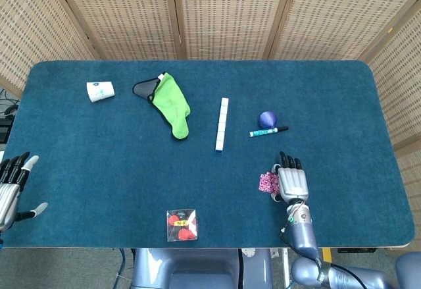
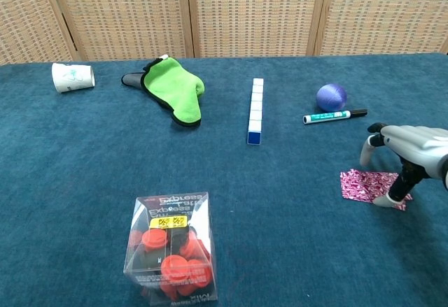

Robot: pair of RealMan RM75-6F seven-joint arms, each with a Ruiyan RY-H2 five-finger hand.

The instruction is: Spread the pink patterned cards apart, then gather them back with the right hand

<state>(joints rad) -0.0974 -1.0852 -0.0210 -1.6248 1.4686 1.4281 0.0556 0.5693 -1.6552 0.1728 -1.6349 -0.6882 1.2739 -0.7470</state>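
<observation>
The pink patterned cards (image 1: 268, 182) (image 2: 365, 184) lie in a small pile on the blue cloth at the front right. My right hand (image 1: 291, 181) (image 2: 404, 154) hovers palm down over their right part. Its thumb tip touches down at the pile's near right corner, and another fingertip is raised above the far edge. Nothing is held in it. My left hand (image 1: 12, 187) sits at the table's front left edge with fingers apart and empty; only the head view shows it.
A clear box of red pieces (image 1: 181, 224) (image 2: 171, 248) stands at the front centre. Behind the cards lie a teal marker (image 1: 268, 131) and a purple ball (image 1: 267, 119). A white block strip (image 1: 222, 124), a green mitt (image 1: 170, 102) and a tipped paper cup (image 1: 100, 91) lie further back.
</observation>
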